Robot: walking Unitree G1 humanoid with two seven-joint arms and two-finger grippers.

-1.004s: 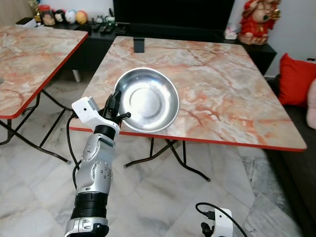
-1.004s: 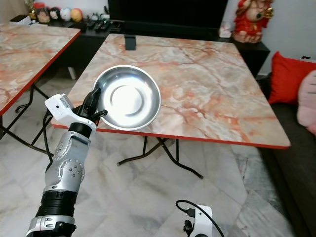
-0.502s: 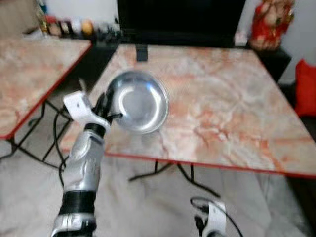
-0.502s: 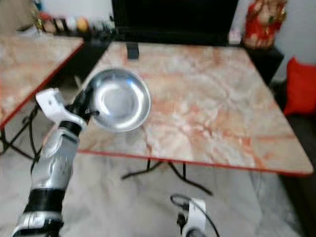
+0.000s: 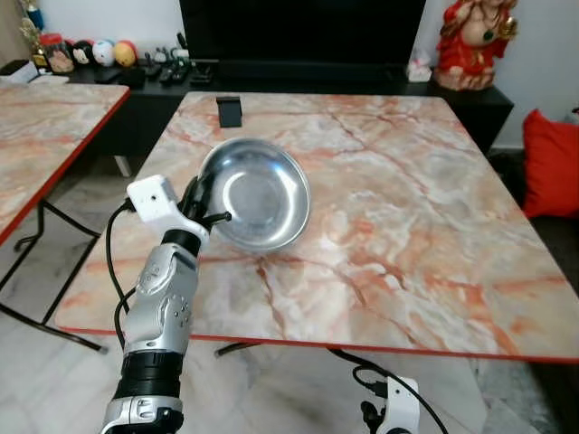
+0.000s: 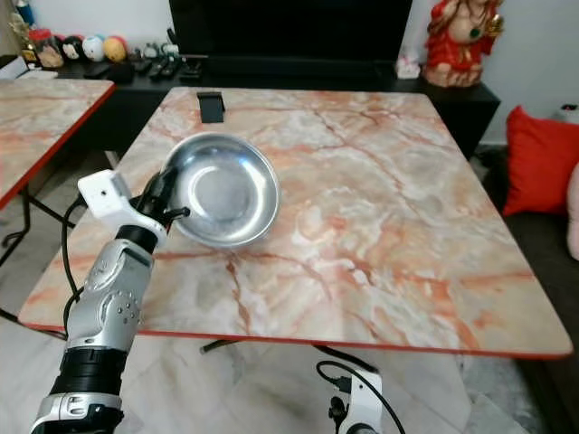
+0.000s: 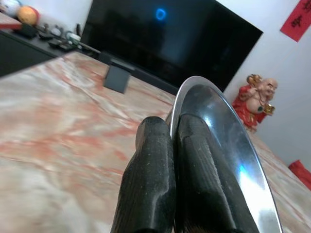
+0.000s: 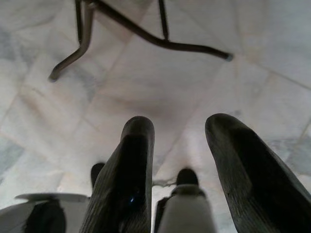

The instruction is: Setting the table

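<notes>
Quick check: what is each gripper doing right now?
Left gripper: shut on the steel bowl rim, above the table.
Right gripper: open, holding nothing, pointing at the floor.

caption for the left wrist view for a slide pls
Left hand pinching the rim of a steel bowl above the marble table.

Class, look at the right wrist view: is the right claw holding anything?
No, the right claw hangs open with only marble floor between its fingers.
</notes>
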